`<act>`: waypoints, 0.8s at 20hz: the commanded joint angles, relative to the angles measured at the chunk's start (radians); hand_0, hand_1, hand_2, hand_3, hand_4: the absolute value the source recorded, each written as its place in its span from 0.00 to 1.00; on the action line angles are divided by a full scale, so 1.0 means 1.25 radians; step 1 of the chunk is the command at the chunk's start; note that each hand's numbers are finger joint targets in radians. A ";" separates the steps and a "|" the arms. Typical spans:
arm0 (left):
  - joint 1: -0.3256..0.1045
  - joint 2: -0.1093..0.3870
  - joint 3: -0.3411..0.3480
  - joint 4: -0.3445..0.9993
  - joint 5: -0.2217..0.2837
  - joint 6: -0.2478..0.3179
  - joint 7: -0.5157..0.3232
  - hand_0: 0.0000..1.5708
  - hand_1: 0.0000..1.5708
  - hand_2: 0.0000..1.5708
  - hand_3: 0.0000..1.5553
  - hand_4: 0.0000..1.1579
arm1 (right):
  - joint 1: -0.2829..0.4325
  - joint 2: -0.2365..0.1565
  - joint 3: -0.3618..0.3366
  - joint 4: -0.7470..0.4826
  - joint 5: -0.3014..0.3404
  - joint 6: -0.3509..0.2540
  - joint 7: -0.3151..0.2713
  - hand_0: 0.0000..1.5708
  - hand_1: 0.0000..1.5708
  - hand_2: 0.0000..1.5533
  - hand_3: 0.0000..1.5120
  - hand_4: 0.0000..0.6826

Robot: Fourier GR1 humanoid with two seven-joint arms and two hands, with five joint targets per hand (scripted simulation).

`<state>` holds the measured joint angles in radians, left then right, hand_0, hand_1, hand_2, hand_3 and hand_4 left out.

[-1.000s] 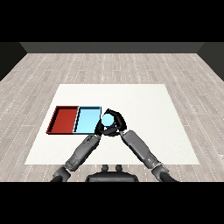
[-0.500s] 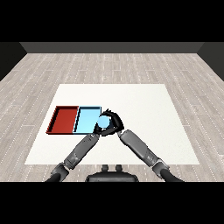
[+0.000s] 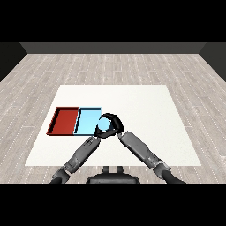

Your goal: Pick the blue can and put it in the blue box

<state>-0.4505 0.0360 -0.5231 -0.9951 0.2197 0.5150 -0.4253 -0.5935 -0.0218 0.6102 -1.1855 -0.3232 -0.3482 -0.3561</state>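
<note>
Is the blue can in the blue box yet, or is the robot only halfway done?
About halfway. Done: the right hand is curled round the blue can and has it up by the near right corner of the light blue tray. In hand: moving it over the tray. Left: setting it down inside and letting go. The red tray beside it holds nothing.
</note>
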 commanded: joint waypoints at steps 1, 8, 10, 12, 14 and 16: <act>-0.006 -0.020 0.030 0.009 -0.009 -0.053 -0.025 0.40 0.40 0.46 0.33 0.57 | -0.033 0.017 0.064 0.021 -0.061 -0.063 -0.011 0.91 0.91 0.94 0.92 0.87; -0.007 -0.028 -0.003 -0.021 0.083 -0.038 0.000 0.91 0.91 0.86 0.64 0.59 | 0.075 -0.021 -0.063 -0.053 -0.077 0.104 -0.021 0.81 0.81 0.88 0.88 0.61; -0.064 -0.028 -0.015 0.074 0.151 -0.004 0.001 1.00 1.00 0.98 0.95 0.66 | 0.069 -0.004 -0.067 -0.082 -0.054 0.077 0.051 0.69 0.69 0.72 0.53 0.00; -0.022 -0.028 0.020 0.036 0.104 -0.048 0.001 1.00 1.00 0.97 0.93 0.95 | 0.041 0.016 -0.048 -0.052 -0.033 0.033 0.057 0.00 0.00 0.00 0.00 0.00; -0.023 -0.028 0.021 0.039 0.105 -0.049 0.000 1.00 1.00 0.97 0.93 0.95 | 0.042 0.017 -0.051 -0.054 -0.030 0.035 0.058 0.00 0.00 0.00 0.00 0.00; -0.031 -0.028 0.054 0.043 0.094 -0.066 0.000 1.00 1.00 0.97 0.93 0.95 | 0.043 0.017 -0.052 -0.054 -0.029 0.036 0.058 0.00 0.00 0.00 0.00 0.00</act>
<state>-0.4670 0.0082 -0.4990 -0.9506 0.3396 0.4491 -0.4301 -0.5462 -0.0107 0.5480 -1.2531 -0.3629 -0.3062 -0.2914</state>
